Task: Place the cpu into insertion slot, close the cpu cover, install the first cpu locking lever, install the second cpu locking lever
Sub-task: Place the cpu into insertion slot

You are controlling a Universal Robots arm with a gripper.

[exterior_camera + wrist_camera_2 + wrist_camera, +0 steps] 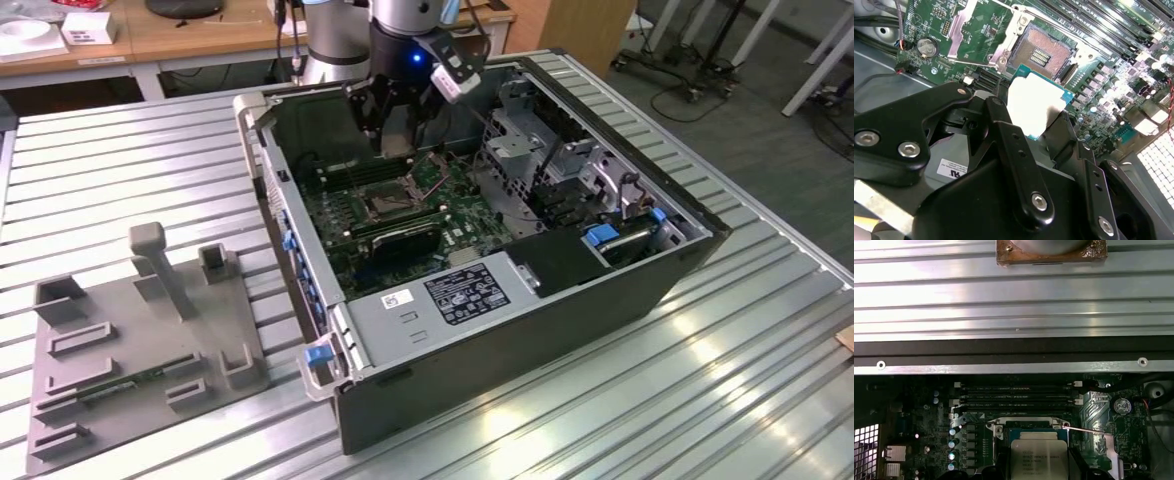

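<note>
My gripper (395,128) reaches down into the open computer case, above the motherboard. In the second wrist view the gripper (1035,122) is shut on the cpu (1034,100), a thin square chip with a pale silver face and teal edge. The chip hangs slightly above and beside the insertion slot (1041,52), whose gold contact field lies bare. The first wrist view shows the cpu (1039,457) in front of the insertion slot (1029,429). The cpu cover (961,29), a silvery frame, stands swung open next to the slot. A thin locking lever (971,63) lies unlatched beside it.
Memory slots (1019,395) run along one side of the socket. A grey metal box with a white label (454,295) and a drive cage (561,170) crowd the case. On the exterior view's left, a grey fixture tray (134,340) rests on the slatted metal table (747,350).
</note>
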